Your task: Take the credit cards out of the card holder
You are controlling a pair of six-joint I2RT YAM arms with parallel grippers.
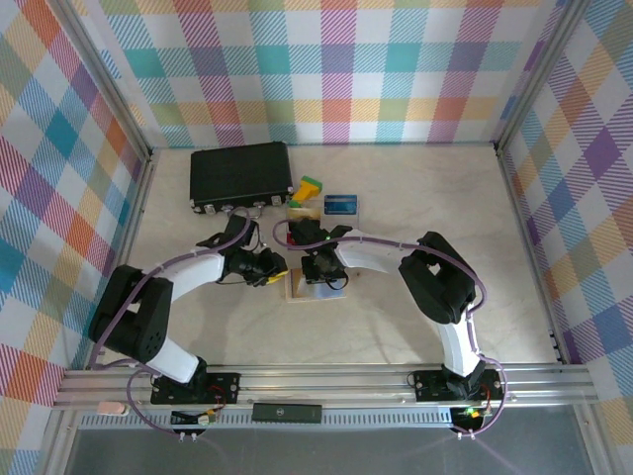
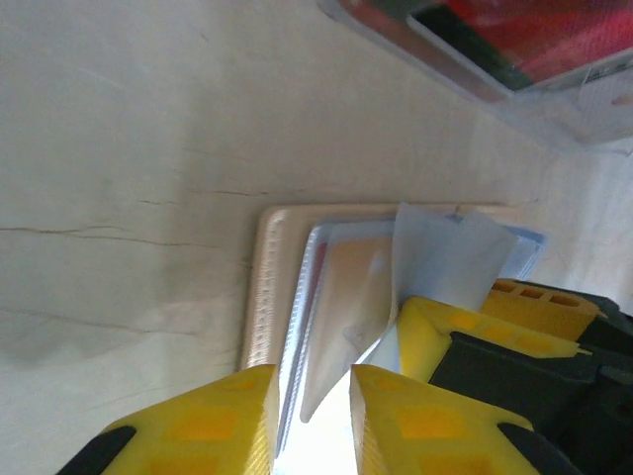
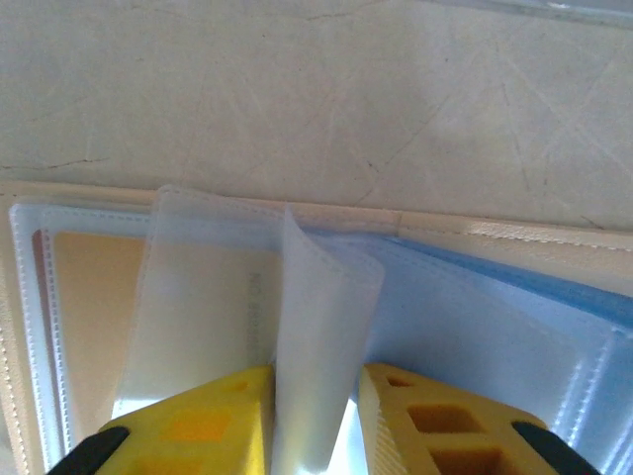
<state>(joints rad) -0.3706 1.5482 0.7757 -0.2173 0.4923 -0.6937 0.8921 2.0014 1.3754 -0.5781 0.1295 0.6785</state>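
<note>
The card holder (image 1: 315, 287) lies open on the table, a cream-edged booklet of clear sleeves. A yellowish-tan card (image 3: 94, 317) sits in one pocket, and a pale blue page (image 3: 495, 327) lies to its right. My left gripper (image 2: 315, 421) comes in from the left; its jaws stand narrow, with the holder's stitched edge (image 2: 297, 327) and a loose clear flap between them and light showing in the gap. My right gripper (image 3: 315, 426) stands over the holder, its jaws narrow around a curled clear flap (image 3: 321, 327) that is not pressed flat. A blue card (image 1: 341, 204) lies apart farther back. A red card (image 2: 534, 40) lies under clear plastic.
A large black case (image 1: 240, 175) with metal clasps stands at the back left. Green and yellow blocks (image 1: 309, 190) lie beside it. Both arms (image 1: 188, 272) curve in toward the middle. Checked walls close off the left, back and right.
</note>
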